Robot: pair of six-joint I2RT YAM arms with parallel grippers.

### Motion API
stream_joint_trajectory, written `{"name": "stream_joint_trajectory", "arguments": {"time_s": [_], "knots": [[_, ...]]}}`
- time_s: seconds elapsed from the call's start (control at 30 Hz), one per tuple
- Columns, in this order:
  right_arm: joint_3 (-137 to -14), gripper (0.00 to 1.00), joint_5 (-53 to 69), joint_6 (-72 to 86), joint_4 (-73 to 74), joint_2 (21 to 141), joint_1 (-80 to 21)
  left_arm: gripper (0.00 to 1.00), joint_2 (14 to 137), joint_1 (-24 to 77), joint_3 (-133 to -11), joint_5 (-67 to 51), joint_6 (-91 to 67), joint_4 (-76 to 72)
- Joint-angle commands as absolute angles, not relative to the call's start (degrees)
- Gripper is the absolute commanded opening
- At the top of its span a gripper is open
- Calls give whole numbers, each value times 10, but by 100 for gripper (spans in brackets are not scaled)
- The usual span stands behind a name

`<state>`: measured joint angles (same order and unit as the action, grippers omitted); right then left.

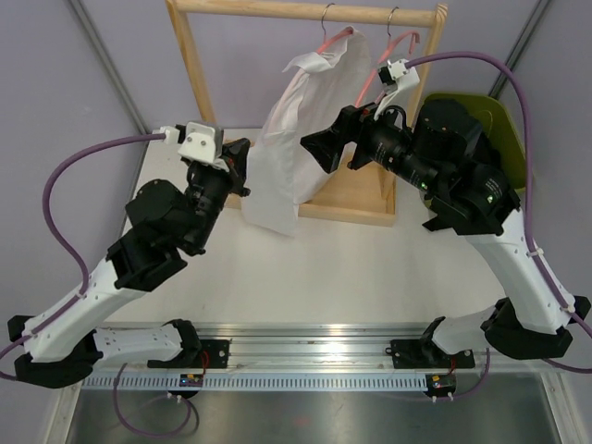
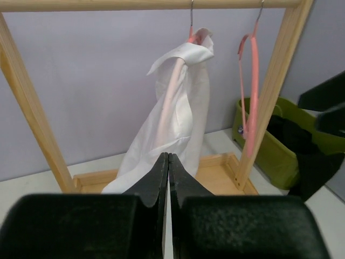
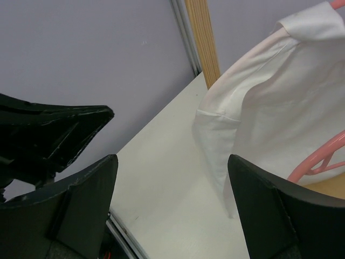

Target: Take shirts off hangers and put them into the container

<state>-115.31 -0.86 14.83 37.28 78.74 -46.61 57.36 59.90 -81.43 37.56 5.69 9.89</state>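
As wrist views reveal, left end effector (image 2: 168,156) is closed, right end effector (image 3: 170,164) wide.

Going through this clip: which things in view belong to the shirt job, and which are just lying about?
Job: white shirt on a pink hanger; bare pink hanger; black shirt in the green basket.
Just there: wooden rack; purple cables; metal rail.

Bare tabletop (image 1: 324,277) lies open in front of the wooden rack (image 1: 277,9). Under the rack's bar the white shirt (image 1: 287,157) fills the middle. The empty pink hanger (image 2: 253,91) crowds the rack's post, with the green container (image 2: 272,159) just outside it.
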Motion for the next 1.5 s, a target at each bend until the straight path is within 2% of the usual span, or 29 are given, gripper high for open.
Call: {"name": "stream_joint_trajectory", "arguments": {"time_s": [0.0, 0.2, 0.53, 0.67, 0.73, 0.9, 1.27, 1.37, 1.47], "knots": [[-1165, 89, -14, 132, 377, 783, -469, 0, 605, 556, -844, 339, 69, 60], [-1162, 93, -32, 125, 379, 768, -469, 0, 663, 454, -841, 257, 13, 54], [-1232, 97, -67, 115, 417, 822, -470, 0, 735, 323, -820, 96, -64, -43], [-1288, 99, -121, 93, 438, 894, -468, 0, 745, 321, -817, 31, -108, -61], [-1354, 99, -147, 91, 472, 933, -468, 0, 742, 322, -799, 11, -140, -70], [-1461, 100, -230, 99, 499, 1037, -468, 0, 695, 352, -745, 4, -159, -99], [-1473, 99, -284, 100, 473, 1083, -461, 0, 613, 385, -662, -10, -208, -123], [-1465, 93, -299, 98, 468, 1078, -461, 0, 610, 397, -662, -7, -208, -119], [-1453, 81, -304, 97, 461, 1073, -459, 0, 610, 399, -657, -5, -211, -117]]}}
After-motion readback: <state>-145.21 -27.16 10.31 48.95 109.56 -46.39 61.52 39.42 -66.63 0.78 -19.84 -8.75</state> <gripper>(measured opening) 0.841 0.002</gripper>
